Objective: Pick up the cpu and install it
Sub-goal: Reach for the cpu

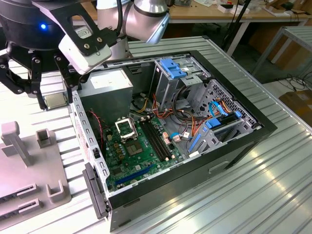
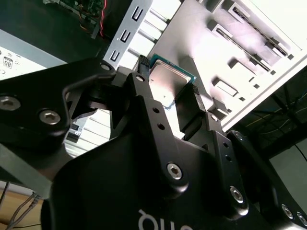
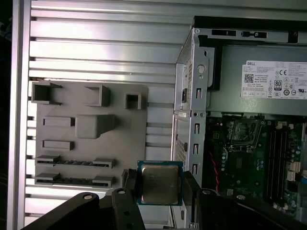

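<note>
The cpu point(image 1: 54, 101) is a small silver-topped square with a thin green rim, held level in the air between my black fingers. My gripper point(image 1: 53, 97) is shut on its two opposite edges, above the ribbed table just outside the open computer case's wall, on the exterior view's left. Both wrist views show the cpu point(image 3: 159, 182) point(image 2: 168, 81) clamped in the gripper point(image 3: 159, 185) point(image 2: 168, 87). The silver socket frame point(image 1: 126, 128) point(image 3: 244, 132) lies on the green motherboard point(image 1: 141, 156) inside the case, apart from the cpu.
A grey fixture plate point(image 1: 24, 165) point(image 3: 91, 134) with raised blocks and slots lies on the table under and beside the gripper. The case point(image 1: 263, 127) has tall metal walls. Inside it are a power supply point(image 3: 259, 81), drive cages with blue clips point(image 1: 173, 68) and loose cables.
</note>
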`<state>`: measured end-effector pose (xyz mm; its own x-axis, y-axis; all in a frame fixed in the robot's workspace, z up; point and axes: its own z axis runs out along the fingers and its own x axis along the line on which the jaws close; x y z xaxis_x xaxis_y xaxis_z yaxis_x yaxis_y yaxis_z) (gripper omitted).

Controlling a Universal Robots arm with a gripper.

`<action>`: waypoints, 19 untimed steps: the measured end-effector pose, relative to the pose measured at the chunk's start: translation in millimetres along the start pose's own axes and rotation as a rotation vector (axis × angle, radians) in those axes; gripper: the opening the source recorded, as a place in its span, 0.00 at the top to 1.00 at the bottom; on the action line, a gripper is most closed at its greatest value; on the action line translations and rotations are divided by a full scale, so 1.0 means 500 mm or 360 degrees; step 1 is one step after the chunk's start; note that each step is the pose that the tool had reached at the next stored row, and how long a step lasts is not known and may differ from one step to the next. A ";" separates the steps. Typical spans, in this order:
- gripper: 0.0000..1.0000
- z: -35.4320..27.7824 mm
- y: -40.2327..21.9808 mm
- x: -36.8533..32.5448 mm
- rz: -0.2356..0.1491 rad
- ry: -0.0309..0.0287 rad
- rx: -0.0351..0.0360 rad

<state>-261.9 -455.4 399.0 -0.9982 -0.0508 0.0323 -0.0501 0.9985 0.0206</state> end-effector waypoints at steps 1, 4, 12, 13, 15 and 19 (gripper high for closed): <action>0.53 0.000 0.000 -0.005 0.0000 0.00001 0.0000; 0.53 0.000 -0.001 -0.015 0.0000 0.00004 0.0000; 0.53 -0.002 -0.003 -0.046 0.0000 0.00012 0.0000; 0.53 -0.002 -0.003 -0.049 0.0000 0.00013 0.0000; 0.53 -0.002 -0.003 -0.057 0.0001 0.00014 0.0000; 0.53 -0.002 -0.004 -0.067 0.0001 0.00016 0.0000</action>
<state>-228.2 -455.5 399.0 -0.9982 -0.0503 0.0333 -0.0497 0.9986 0.0207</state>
